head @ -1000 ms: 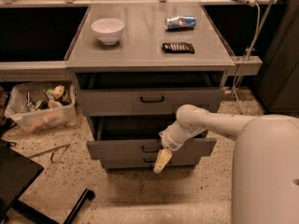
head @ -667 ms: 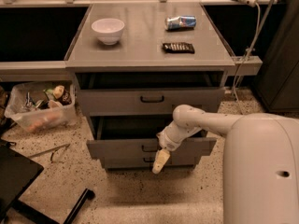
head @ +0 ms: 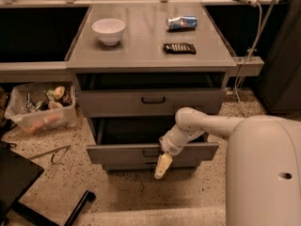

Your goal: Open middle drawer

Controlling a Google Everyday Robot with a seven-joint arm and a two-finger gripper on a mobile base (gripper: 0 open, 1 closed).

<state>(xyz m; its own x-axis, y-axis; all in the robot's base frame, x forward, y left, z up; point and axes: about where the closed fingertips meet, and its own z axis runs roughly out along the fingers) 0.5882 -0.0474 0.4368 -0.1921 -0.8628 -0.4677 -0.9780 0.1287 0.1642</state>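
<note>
The middle drawer [head: 117,153] is a wide grey drawer with a low front panel, pulled out of the cabinet, its dark inside showing behind the panel. Its small black handle [head: 150,152] sits at the centre of the panel. My gripper [head: 162,166] is cream-coloured and hangs pointing down in front of the panel, just right of and below the handle. My white arm reaches it from the right. The taller-fronted top drawer [head: 197,101] above is slightly out. The narrow bottom drawer front [head: 127,166] shows just under the middle one.
On the cabinet top [head: 141,51] are a white bowl [head: 108,30], a lying can [head: 181,22] and a black remote-like object [head: 179,47]. A clear bin of clutter [head: 42,107] stands on the floor to the left. A black object [head: 14,178] lies at the lower left.
My gripper and forearm have shifted slightly left and down in front of the middle drawer. The drawer stands pulled out a little further than before.
</note>
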